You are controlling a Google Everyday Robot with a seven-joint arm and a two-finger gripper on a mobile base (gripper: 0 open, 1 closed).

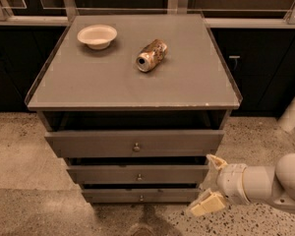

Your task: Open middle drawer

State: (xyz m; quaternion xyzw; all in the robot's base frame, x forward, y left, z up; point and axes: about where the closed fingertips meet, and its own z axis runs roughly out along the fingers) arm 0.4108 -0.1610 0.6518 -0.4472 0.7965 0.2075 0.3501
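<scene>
While gripper (210,183) hangs wide open and empty, middle drawer (103,173) just beside it, knob (139,177) well apart.

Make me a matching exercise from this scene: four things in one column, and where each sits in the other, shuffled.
Things
1. bowl
2. can
3. middle drawer
4. gripper

Places
A. lying on its side near the middle of the cabinet top
B. open, low beside the cabinet's front right
C. back left of the cabinet top
D. between two other drawer fronts

Pairs: 1-C, 2-A, 3-D, 4-B
</scene>
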